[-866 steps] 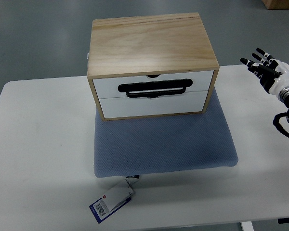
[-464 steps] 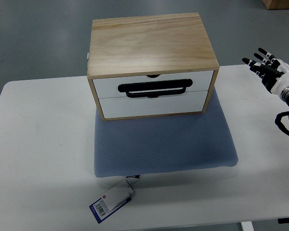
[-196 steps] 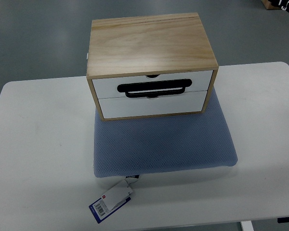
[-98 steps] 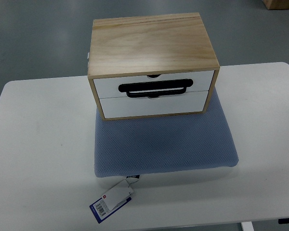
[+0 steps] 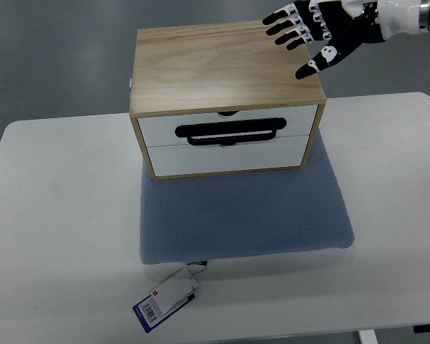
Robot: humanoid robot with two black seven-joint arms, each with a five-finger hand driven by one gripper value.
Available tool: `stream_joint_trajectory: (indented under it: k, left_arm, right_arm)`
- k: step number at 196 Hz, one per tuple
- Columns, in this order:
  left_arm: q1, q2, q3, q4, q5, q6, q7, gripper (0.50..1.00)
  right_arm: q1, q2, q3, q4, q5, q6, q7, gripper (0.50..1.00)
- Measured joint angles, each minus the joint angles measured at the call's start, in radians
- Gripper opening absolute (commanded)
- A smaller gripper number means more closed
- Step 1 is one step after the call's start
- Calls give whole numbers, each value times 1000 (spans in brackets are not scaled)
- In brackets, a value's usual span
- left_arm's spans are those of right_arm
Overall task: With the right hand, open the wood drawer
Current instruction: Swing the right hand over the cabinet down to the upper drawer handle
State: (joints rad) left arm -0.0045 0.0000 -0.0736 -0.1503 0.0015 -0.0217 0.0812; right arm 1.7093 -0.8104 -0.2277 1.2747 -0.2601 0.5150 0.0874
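Nearest the camera, lying on the white table (image 5: 57,215): a tag (image 5: 165,299) beside a blue mat (image 5: 244,215). Farther back, sitting on the mat: wood drawer (image 5: 226,97), both fronts closed. Hovering above its far right corner: right hand (image 5: 326,32), fingers (image 5: 279,31) spreading wide, gripping nothing.

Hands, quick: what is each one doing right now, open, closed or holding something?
Right hand: open, fingers spread, holding nothing, over the back right corner of the wood drawer box.
Left hand: not in view.
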Motion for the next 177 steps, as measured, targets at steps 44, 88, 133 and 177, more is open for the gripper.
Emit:
stream_joint_trajectory:
  k: [44, 88, 133, 177]
  left_arm:
    - [0, 0, 0, 0, 0, 0, 0, 1000]
    - [0, 0, 0, 0, 0, 0, 0, 1000]
    - [0, 0, 0, 0, 0, 0, 0, 1000]
    - [0, 0, 0, 0, 0, 0, 0, 1000]
  right_arm:
    - [50, 77, -64, 39, -14, 3, -6, 930]
    - [89, 185, -117, 42, -16, -6, -26, 928]
    - [90, 273, -136, 42, -8, -28, -57, 928]
    - [48, 320, -140, 36, -7, -115, -65, 928]
